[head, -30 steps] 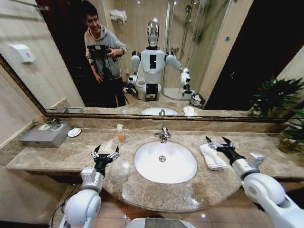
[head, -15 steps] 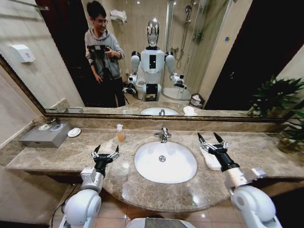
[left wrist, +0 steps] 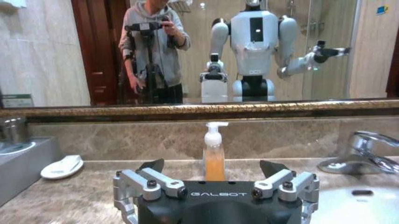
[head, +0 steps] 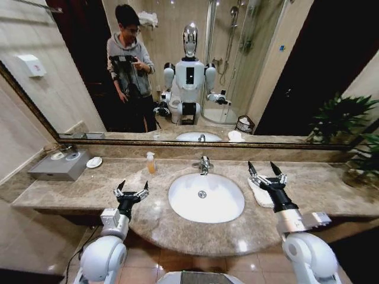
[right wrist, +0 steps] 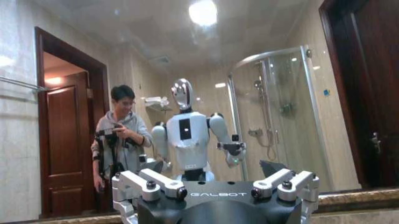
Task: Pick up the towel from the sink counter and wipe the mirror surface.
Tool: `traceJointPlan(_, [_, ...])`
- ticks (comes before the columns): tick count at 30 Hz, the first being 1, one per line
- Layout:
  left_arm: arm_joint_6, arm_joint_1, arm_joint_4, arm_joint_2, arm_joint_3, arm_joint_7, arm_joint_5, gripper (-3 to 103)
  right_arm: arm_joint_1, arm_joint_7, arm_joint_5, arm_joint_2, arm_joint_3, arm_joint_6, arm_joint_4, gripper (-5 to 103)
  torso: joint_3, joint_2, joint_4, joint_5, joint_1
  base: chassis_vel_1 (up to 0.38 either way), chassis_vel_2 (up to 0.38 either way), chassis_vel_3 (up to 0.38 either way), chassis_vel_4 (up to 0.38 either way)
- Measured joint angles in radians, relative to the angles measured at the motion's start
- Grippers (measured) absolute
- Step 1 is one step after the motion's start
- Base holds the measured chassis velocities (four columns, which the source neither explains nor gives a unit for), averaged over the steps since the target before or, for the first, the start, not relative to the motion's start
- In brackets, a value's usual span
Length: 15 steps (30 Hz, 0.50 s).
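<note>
The right gripper [head: 265,170] is raised over the surface [head: 89,189] to the right of the basin [head: 206,198], its forearm angled up and away from the robot, the two fingertips pointing toward the mirror [head: 177,71]. Its jaws stand wide open and hold nothing. It hangs directly above the towel [head: 261,194], which lies folded on the surface just right of the basin, toward the back edge; the gripper's body covers part of it in the head view. In the right wrist view the same gripper [right wrist: 213,173] faces the glass, jaws spread.

The left gripper [head: 131,190] is parked low over the front part of the surface, left of the basin, jaws open and empty. In the left wrist view it [left wrist: 213,171] points at the soap bottle [left wrist: 214,151] standing near the back edge, with the faucet [left wrist: 361,154] off to one side.

Against half a second ago, the right arm has drawn slightly nearer the robot's middle and the wrist has tipped upward, so the fingertips aim more at the mirror. A second ago it reached from farther right, lower over the towel. The left arm has not moved. The towel lies where it was.
</note>
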Motion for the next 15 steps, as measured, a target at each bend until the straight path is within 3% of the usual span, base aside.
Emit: traceJointPlan(15, [0.000, 0.000, 0.000, 0.000, 0.000, 0.000, 0.000, 100, -0.021, 0.004, 0.005, 0.013, -0.017, -0.003, 0.038, 100, 0.000, 0.000, 0.0002, -0.0003, 0.000, 0.172, -0.179, -0.166, 0.174])
